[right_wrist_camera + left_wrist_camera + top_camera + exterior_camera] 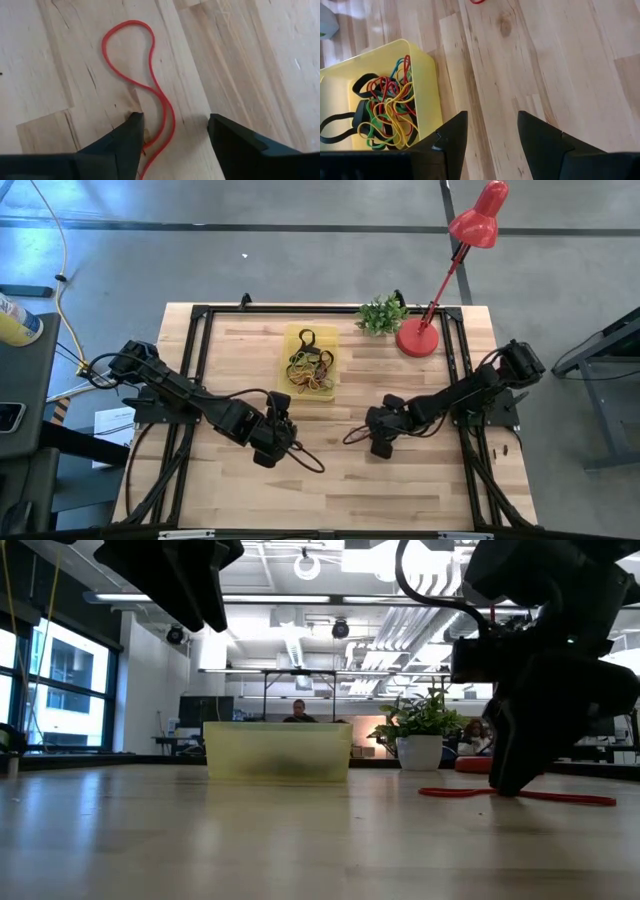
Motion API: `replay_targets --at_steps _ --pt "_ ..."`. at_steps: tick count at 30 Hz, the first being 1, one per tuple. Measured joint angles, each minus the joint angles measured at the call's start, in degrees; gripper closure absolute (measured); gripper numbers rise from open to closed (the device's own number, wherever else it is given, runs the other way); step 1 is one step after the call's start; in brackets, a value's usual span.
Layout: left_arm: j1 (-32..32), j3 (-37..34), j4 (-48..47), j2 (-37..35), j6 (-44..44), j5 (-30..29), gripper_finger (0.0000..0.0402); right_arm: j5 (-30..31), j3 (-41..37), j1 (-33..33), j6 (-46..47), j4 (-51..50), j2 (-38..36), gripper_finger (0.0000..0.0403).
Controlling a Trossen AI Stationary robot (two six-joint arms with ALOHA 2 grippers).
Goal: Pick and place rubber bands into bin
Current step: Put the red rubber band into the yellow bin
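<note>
Red rubber band point(159, 102) lies loose on the worktop point(420, 480) between your right gripper's point(172, 132) spread fingers, lowered for the pinch, while the left gripper point(490, 132), also spread, waits beside the far-edge bin point(292, 340).

The left gripper point(492, 132) hangs over bare table point(560, 65), its 2 jaws apart. Just beside it, the yellow bin point(427, 75) holds tangled rubber bands point(385, 112).

Two dark jointed arms, black cables looped along each, left gripper point(272, 442) and right gripper point(380, 436) tipped with wedge-shaped black fingers point(451, 137)
</note>
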Motion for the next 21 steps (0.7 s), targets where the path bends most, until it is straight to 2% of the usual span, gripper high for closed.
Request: replay_targets --at_steps 3,18,21 --pt "0.0 0.0 0.0 0.0 0.0 0.0 0.0240 -0.2 0.0 0.0 0.1 0.0 0.0 0.0211" --pt "-1.1 0.0 0.0 0.0 -0.9 -0.6 0.0240 0.6 0.1 0.0 3.3 -2.4 -0.1 0.0382" --pt "-1.1 0.0 0.0 0.0 -1.0 -0.6 0.0240 1.0 0.1 0.0 4.8 -2.6 -0.1 0.0398"
